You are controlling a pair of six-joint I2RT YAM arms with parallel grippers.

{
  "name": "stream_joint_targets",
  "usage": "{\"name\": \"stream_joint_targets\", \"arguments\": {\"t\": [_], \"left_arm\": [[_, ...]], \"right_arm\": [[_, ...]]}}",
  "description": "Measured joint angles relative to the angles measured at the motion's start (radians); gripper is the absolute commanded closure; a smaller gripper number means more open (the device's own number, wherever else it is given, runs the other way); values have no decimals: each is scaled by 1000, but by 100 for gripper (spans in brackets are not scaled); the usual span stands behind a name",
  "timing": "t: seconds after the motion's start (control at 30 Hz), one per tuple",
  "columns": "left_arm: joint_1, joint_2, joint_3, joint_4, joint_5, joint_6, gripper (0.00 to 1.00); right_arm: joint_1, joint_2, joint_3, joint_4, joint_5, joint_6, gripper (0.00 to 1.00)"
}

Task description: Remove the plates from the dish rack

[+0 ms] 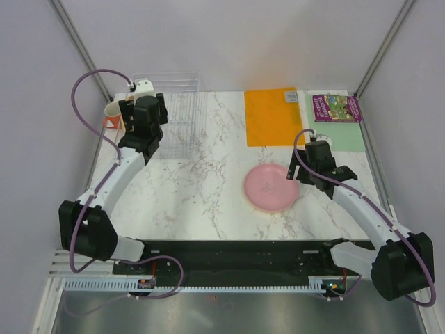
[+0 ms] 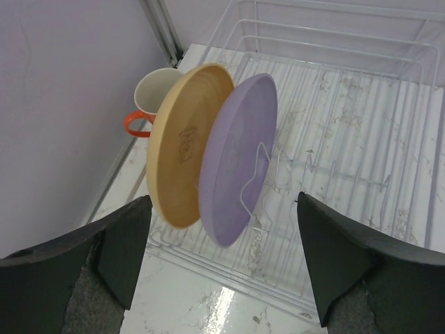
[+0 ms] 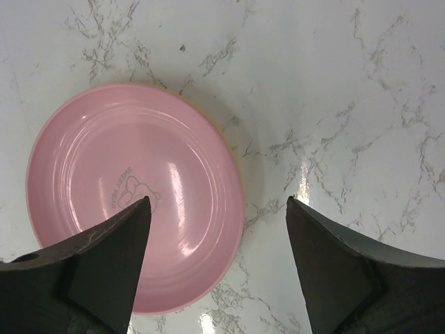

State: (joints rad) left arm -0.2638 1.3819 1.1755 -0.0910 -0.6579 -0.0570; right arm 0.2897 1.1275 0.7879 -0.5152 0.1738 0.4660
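Nearest me on the table (image 1: pixel 195 202), on the right side, the pink plate (image 1: pixel 271 188) lies flat with its face up, out of the dish rack and well apart from it. My right gripper (image 1: pixel 300 172) hangs over its right rim; in the wrist view its jaws are spread wide and hold nothing, one finger over the plate and the other over bare marble. A thin yellowish edge shows along the plate's rim there, and I cannot tell what it is.

Farther back on the left, my left gripper (image 1: pixel 144 115) hovers at the left end of the dish rack (image 1: pixel 182 111), jaws likewise spread and empty. Between them in the wrist view stand two plates on edge in the wire slots, side by side: the yellow-orange plate (image 2: pixel 177 153) on the left, the purple plate (image 2: pixel 233 160) just right of it. The remaining slots to their right are bare wire.

Beyond the yellow-orange plate, outside the rack, sits the orange mug (image 1: pixel 111 120). At the far right lie the orange mat (image 1: pixel 271 115) and a small picture book (image 1: pixel 336 108).
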Motion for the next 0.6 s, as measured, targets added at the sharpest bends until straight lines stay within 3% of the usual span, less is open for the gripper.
{"name": "stream_joint_targets", "arguments": {"t": [0.47, 0.6], "left_arm": [[11, 246, 13, 233, -131, 160, 12], [23, 290, 30, 264, -147, 182, 19]], "right_arm": [[0, 23, 0, 37, -5, -11, 15], [0, 34, 0, 38, -12, -11, 15]]}}
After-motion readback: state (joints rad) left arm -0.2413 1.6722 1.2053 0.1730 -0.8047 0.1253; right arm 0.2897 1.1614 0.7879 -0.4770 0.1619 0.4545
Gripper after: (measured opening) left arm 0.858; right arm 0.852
